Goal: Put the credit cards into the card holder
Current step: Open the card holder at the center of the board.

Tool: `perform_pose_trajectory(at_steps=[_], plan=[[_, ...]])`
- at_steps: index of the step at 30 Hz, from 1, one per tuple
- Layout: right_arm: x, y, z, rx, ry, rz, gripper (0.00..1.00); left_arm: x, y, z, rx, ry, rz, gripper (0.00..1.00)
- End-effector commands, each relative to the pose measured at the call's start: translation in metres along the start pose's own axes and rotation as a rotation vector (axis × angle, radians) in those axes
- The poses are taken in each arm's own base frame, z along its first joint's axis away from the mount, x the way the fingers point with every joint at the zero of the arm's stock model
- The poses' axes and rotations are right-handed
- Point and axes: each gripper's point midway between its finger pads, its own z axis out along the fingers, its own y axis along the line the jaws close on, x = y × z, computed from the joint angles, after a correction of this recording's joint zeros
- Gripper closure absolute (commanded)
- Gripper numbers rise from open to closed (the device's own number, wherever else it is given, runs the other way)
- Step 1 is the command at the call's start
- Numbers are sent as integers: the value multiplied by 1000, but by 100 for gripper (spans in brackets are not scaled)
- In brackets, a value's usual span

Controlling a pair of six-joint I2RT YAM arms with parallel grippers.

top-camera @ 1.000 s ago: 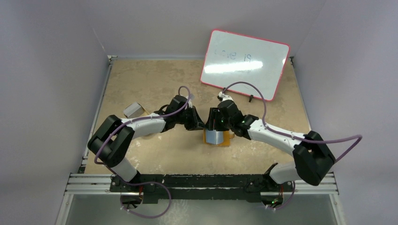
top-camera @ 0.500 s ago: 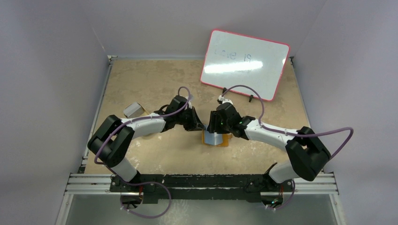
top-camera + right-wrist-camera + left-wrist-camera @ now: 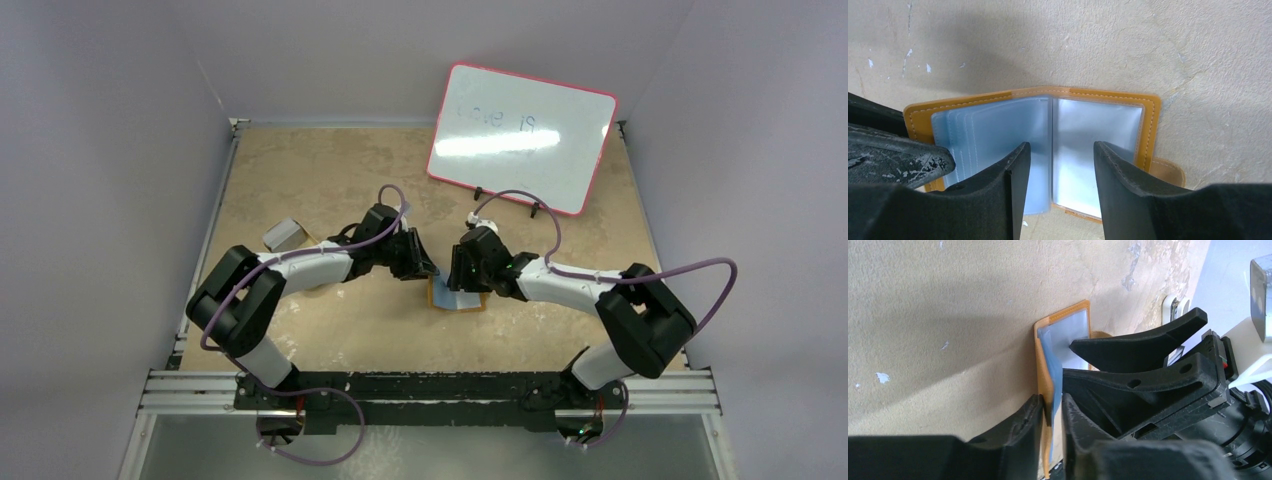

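Right gripper (image 3: 1060, 150) lower, astride card holder (image 3: 1108, 125)

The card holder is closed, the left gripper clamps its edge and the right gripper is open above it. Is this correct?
Not closed: the right wrist view shows the card holder spread open. The left gripper does clamp its edge, and the right gripper is open above it.

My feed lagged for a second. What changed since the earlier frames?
The right claw came down closer over the open card holder, shifting slightly toward the near edge. It is open and grips nothing. The left claw kept pinching the card holder's edge. The whiteboard and grey block did not move.
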Motion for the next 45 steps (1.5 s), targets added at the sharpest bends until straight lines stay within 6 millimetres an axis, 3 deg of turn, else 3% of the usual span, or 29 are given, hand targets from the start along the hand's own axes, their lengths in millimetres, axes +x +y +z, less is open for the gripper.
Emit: perform_pose_trajectory(at_steps=[1,5,17,19,21,28,34,39,43,45], plan=[[12,-10,4,25,15,18,49,-18,-29,-5,98,-70,58,70],[13,-11,5,29,16,20,51,-17,-25,0,103,-66,52,66],[17,-16,5,32,20,21,52,-20,-6,7,6,-73,95,68],[18,-15,6,30,23,21,52,-20,-3,8,-5,-72,100,73],[18,-15,6,26,23,23,52,-20,-3,9,-3,-69,100,84],[22,-18,6,30,27,24,52,-20,-20,4,81,-89,77,93],[23,-17,6,23,31,29,52,-18,-38,-1,191,-95,27,87],[25,-19,5,24,34,26,52,-15,-35,0,194,-94,26,98],[25,-19,4,19,31,29,52,-14,-41,-2,239,-96,9,89],[25,-19,3,19,31,29,52,-16,-46,-4,264,-105,7,91]])
